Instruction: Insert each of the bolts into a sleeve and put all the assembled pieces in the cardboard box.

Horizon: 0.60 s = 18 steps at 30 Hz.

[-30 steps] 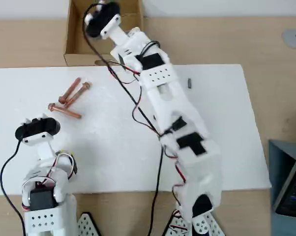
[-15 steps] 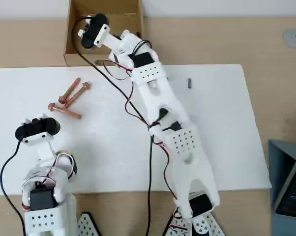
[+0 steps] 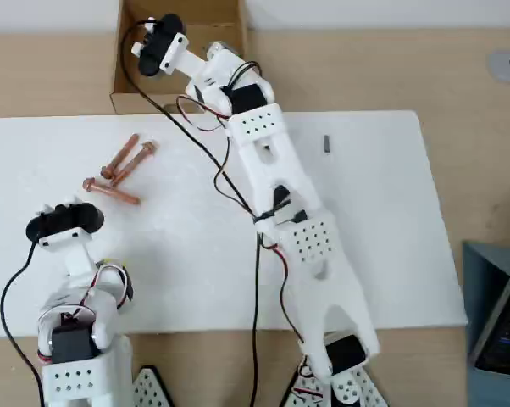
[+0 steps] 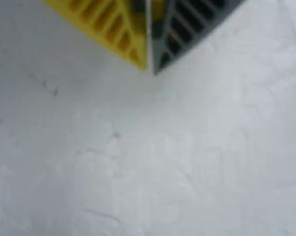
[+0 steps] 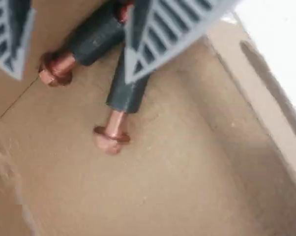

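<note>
1. Assembled pieces, two. Each is a copper bolt in a dark sleeve, lying on the floor of the cardboard box [image 5: 153,196]. The first piece [image 5: 91,37] lies between the fingers of the right gripper [image 5: 73,73]. The second piece [image 5: 122,96] lies just beside it, head toward the box's middle.
2. Right gripper. The claw stands apart with nothing clamped, so the first piece looks released rather than held.
3. Change over the last second. The right arm has stretched out and swung its gripper from the box's right part toward its left part. The loose bolts and the left arm have stayed put. In my judgement the drop-off is finished and this arm is free to withdraw.
4. Loose bolts, three [image 3: 111,190], bare copper, on the white mat [image 3: 382,254] near the box's front wall. Two of them touch. All three are still without sleeves.
5. Small dark piece [image 3: 326,144], possibly a sleeve. It lies on the mat on the far side of the right arm, well apart from the bolts.
6. Left gripper [image 4: 149,66]. Its claw is together, empty, low over bare mat near the bolts.
7. Obstructions. The right arm and its black cable lie across the mat between the bolts and the dark piece.
</note>
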Motion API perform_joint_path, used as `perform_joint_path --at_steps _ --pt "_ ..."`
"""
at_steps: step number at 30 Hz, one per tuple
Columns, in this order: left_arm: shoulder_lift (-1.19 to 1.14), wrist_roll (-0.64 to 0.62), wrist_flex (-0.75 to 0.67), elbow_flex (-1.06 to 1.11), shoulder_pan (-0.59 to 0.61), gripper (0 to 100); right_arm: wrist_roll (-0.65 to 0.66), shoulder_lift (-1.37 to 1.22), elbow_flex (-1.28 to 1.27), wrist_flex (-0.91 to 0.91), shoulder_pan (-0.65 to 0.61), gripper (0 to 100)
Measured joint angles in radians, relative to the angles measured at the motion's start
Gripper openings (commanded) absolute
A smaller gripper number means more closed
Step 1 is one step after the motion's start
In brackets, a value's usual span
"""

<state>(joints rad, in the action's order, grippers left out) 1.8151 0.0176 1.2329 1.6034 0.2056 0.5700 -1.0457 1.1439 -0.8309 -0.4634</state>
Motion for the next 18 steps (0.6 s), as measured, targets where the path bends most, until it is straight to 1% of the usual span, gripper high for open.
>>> perform_joint_path --at_steps 4,7,18 --pt "0.000 0.000 0.000 0.000 0.000 0 0.000 -0.002 0.015 -0.052 0.000 16.0" --pt "0.000 0.000 0.000 0.000 0.000 0 0.000 -0.002 0.089 -0.123 0.000 16.0" --pt "0.000 0.000 0.000 0.000 0.000 0 0.000 0.000 0.390 -0.489 -0.002 16.0"
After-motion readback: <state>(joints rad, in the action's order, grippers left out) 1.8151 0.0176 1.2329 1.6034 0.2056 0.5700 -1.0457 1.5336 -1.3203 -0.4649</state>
